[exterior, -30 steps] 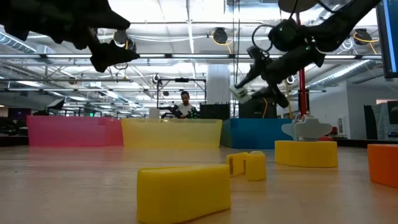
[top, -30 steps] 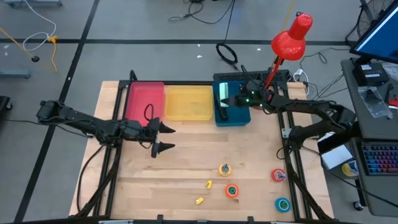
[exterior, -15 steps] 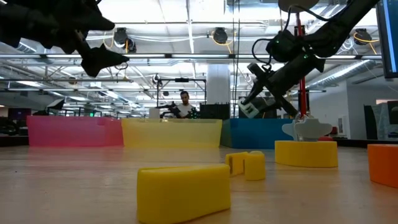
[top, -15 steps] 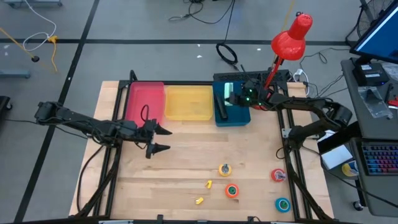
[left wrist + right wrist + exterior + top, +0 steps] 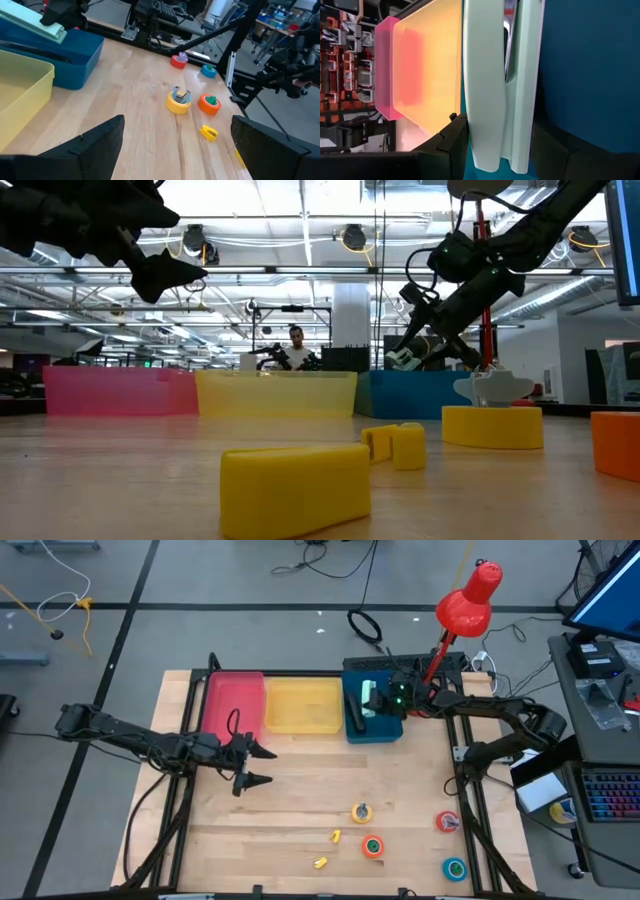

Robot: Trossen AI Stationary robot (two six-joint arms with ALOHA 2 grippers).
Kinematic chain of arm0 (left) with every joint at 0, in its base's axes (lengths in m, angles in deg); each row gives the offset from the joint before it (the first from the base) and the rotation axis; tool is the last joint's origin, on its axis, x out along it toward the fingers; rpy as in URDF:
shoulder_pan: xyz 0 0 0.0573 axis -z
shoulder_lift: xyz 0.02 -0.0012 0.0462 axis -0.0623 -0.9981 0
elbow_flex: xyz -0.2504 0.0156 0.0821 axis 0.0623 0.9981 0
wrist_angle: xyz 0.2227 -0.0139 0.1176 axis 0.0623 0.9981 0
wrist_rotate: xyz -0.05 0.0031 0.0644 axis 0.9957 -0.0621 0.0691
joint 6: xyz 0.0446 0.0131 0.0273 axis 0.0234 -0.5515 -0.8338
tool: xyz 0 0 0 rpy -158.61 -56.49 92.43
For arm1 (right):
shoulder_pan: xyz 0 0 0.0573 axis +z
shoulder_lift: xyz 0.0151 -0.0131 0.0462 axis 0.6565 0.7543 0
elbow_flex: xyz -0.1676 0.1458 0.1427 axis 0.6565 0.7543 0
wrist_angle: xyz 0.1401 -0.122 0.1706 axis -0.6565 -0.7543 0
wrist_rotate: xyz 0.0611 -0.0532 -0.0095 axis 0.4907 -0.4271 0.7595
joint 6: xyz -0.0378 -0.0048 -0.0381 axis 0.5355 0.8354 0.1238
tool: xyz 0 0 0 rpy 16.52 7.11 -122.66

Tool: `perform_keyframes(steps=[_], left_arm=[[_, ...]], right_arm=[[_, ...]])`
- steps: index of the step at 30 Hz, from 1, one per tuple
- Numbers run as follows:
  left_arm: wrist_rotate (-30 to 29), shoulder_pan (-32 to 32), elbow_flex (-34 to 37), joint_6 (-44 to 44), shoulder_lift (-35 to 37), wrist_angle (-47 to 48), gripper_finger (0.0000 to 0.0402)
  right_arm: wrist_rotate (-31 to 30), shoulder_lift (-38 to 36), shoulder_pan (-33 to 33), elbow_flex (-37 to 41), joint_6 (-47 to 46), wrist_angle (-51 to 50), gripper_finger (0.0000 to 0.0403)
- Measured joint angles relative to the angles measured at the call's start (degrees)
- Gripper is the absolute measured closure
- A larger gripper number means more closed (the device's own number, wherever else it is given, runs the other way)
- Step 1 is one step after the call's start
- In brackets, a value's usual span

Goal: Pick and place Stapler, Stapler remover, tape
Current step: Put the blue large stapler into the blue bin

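Overhead, right pincer (image 5: 372, 700) clamped on stapler (image 5: 502, 85) above blue bin (image 5: 385, 727), left pincer (image 5: 262, 766) apart.

Even, bright overhead lighting; ceiling lamps (image 5: 352, 237) glare in low view. Soft shadows on table (image 5: 300, 790). Foreground yellow block (image 5: 295, 490) blurred.

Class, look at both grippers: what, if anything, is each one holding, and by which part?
The right gripper grips a pale green stapler across one end of its body, above the blue bin. The left gripper is open and holds nothing.
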Motion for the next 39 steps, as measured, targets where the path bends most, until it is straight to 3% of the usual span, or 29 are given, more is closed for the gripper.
perform_keyframes(steps=[16,26,39], left_arm=[[0.2,0.0,0.0,-0.1,0.0,-0.1,0.0039],[1.7,0.0,0.0,-0.6,0.0,-0.1,0.0039],[1.7,0.0,0.0,-0.9,0.0,0.1,0.0039]], right_arm=[[2.0,0.0,0.6,-0.4,-6.5,-0.7,0.0244],[0.8,0.6,0.8,-8.0,-1.9,-1.9,0.0241],[0.4,7.2,0.6,-7.9,-0.3,-4.6,0.0239]])
